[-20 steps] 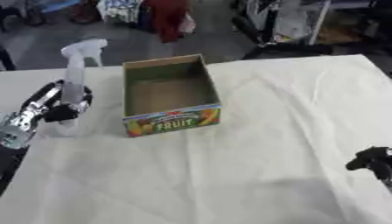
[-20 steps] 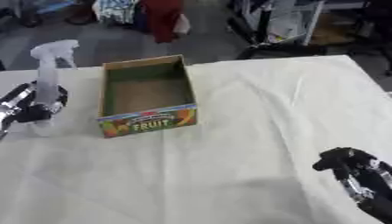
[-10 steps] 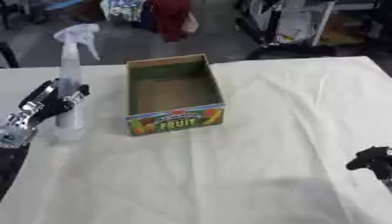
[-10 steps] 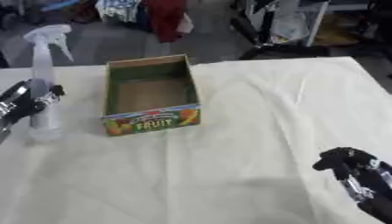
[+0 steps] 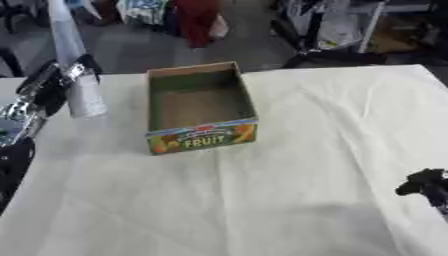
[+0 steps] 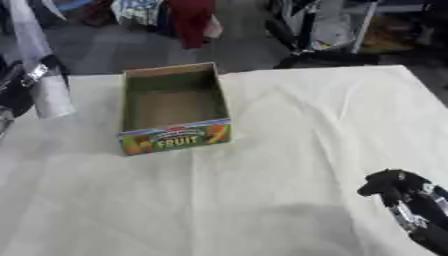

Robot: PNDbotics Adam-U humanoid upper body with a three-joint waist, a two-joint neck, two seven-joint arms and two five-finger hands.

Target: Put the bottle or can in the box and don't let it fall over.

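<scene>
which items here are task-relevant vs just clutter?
In the job:
white plastic spray bottle, held in the left hand
open cardboard fruit box

Just about:
idle right hand at lower right
clothes on the floor beyond the table

We read one word only — "FRUIT", in light capitals on the near front panel of the box (image 5: pixel 200 105), at about ten o'clock from the desk's middle. Smaller print arches above it — too blurred to read.
</scene>
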